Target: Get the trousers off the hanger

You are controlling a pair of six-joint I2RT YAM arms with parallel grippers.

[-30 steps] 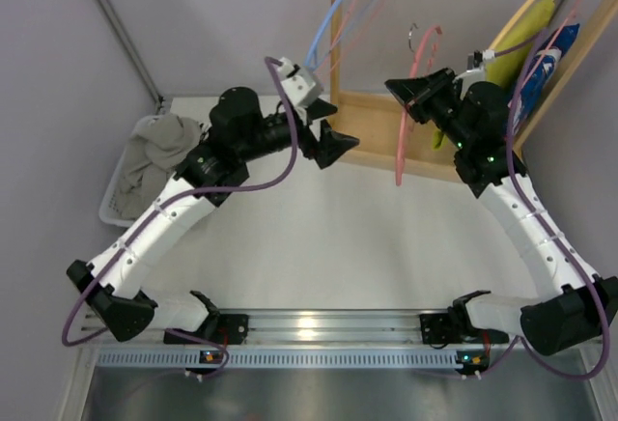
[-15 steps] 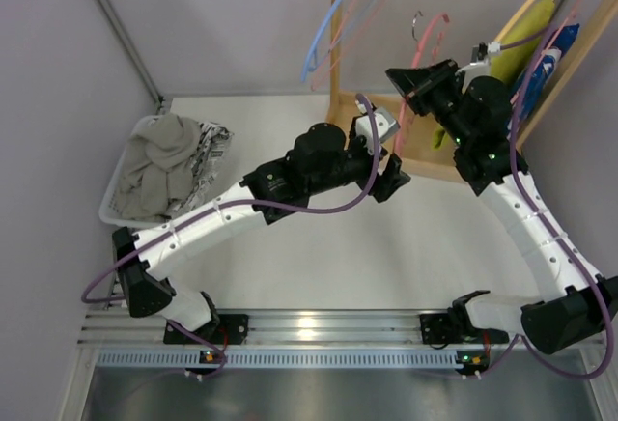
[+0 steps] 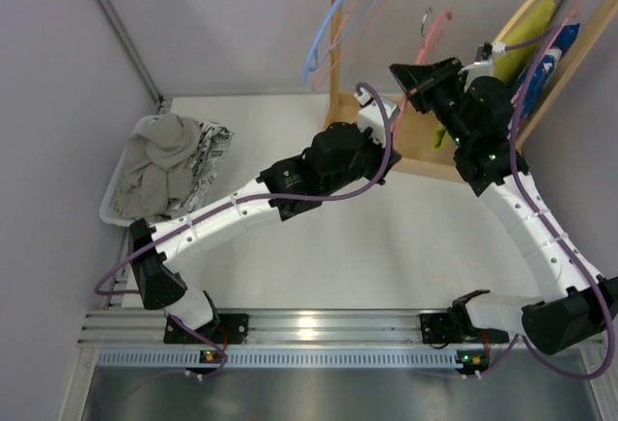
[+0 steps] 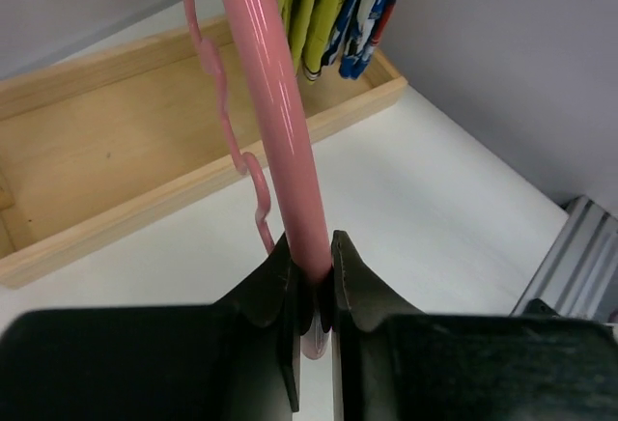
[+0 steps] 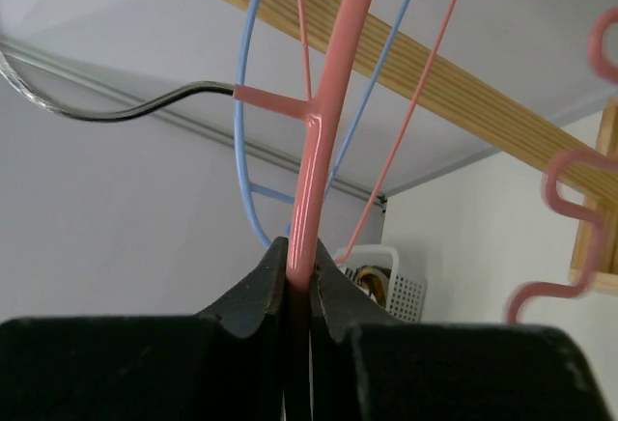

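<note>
The pink hanger [image 3: 436, 27] is bare and hangs tilted in front of the wooden rack. My right gripper [image 3: 413, 81] is shut on one of its thin arms [image 5: 328, 102], with its jaws pinching the rod [image 5: 301, 252]. My left gripper [image 4: 312, 249] is shut on the thick lower end of the same hanger [image 4: 275, 102], beside the notched bar [image 4: 217, 73]. In the top view the left gripper [image 3: 394, 117] sits just below the right one. The grey-taupe trousers [image 3: 162, 162] lie crumpled in the white basket [image 3: 111, 210] at the far left, away from both grippers.
A black-and-white patterned cloth [image 3: 210, 151] lies in the basket too. A light blue hanger [image 3: 323, 35] hangs on the wooden rack, whose base tray [image 4: 116, 151] lies under the hanger. A yellow-green garment [image 3: 521, 35] and a blue patterned one [image 3: 552, 64] hang at the right.
My left arm moved a little right and down to the pink hanger and shut its open jaws on the lower end. The right arm kept its grip; the hanger's top shifted slightly up and right.
</note>
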